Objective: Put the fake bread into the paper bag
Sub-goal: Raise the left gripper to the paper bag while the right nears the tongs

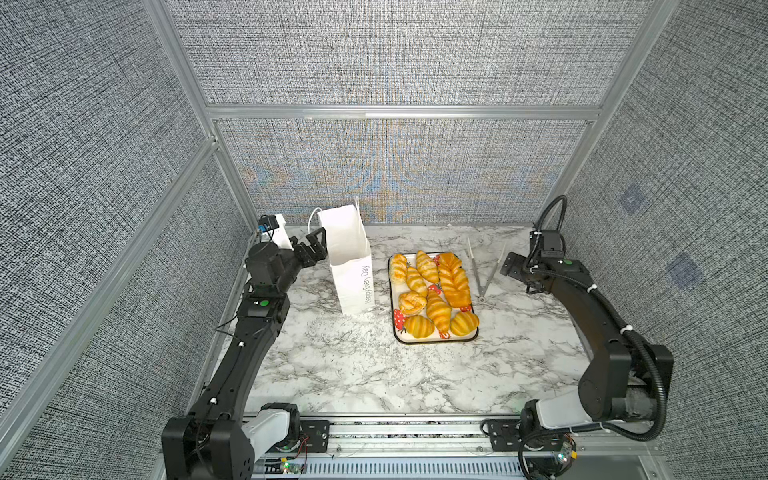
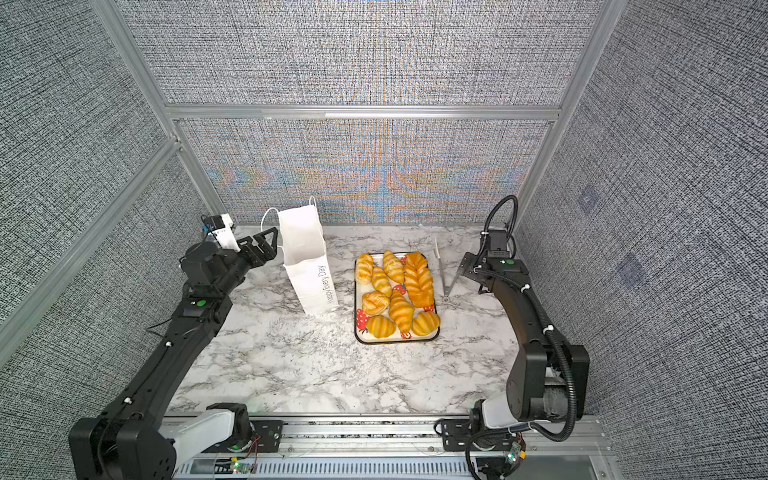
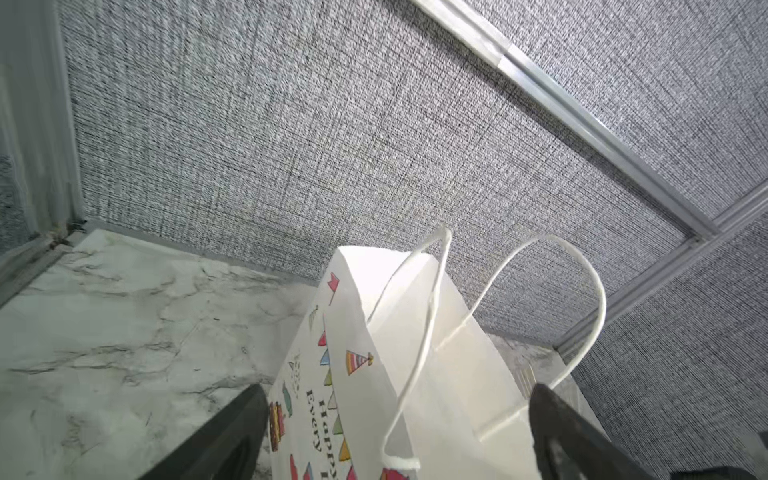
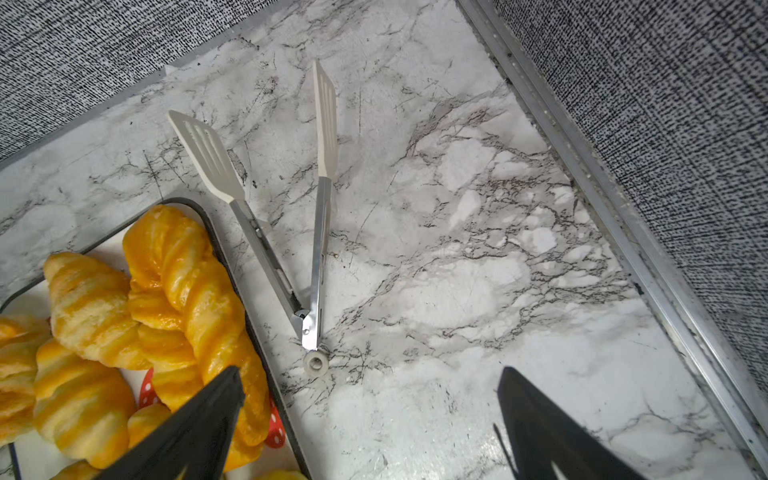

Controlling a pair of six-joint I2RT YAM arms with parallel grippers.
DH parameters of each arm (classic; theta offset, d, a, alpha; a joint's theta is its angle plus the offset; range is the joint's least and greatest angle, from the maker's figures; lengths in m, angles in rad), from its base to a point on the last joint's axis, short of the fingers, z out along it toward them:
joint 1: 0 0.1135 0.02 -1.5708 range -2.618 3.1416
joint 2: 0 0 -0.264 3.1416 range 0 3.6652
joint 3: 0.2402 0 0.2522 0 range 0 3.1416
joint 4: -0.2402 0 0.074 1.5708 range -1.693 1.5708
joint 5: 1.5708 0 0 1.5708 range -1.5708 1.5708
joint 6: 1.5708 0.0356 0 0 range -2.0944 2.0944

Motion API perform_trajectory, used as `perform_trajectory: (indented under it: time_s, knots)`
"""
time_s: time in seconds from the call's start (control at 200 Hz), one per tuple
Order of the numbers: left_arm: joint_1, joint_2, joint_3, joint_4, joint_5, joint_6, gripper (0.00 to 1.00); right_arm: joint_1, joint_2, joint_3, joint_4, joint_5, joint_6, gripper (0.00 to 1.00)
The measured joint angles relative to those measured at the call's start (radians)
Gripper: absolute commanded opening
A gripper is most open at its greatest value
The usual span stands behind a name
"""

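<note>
At far left, the left gripper gapes wide beside the paper bag (gripping nothing); the right gripper, equally spread, hangs empty.

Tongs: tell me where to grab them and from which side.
Probably grip the tongs across both metal arms near the hinge, straight down with the open right gripper. They lie flat in a V; only there are the arms close together.
</note>
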Motion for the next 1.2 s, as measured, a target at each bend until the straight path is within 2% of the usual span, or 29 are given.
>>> perform_trajectory:
  time_s: [0.125, 0.23, 0.325, 0.51, 0.655, 0.975, 1.2]
  knots:
    - [-0.014, 0.039, 0.063, -0.094, 0.025, 0.013, 0.86, -0.001, 0.029, 0.02, 0.0, -0.009, -0.008, 0.96]
    - [-0.014, 0.044, 0.102, -0.155, 0.002, 0.041, 0.76, 0.0, 0.051, 0.02, -0.003, -0.036, -0.006, 0.96]
    - [-0.014, 0.05, 0.133, -0.19, -0.026, 0.06, 0.58, 0.003, 0.062, 0.02, -0.002, -0.061, -0.005, 0.96]
    - [-0.014, 0.092, 0.169, -0.234, -0.026, 0.08, 0.29, 0.005, 0.074, 0.028, -0.007, -0.076, -0.005, 0.96]
    - [-0.014, 0.115, 0.172, -0.25, -0.016, 0.082, 0.0, 0.005, 0.071, 0.03, -0.009, -0.076, -0.005, 0.96]
    - [-0.015, 0.048, 0.031, -0.134, 0.058, -0.064, 0.0, 0.005, 0.094, 0.026, -0.014, -0.086, 0.0, 0.96]
    - [-0.015, -0.056, -0.069, -0.051, 0.048, -0.179, 0.0, 0.005, 0.139, 0.039, -0.011, -0.113, 0.007, 0.96]
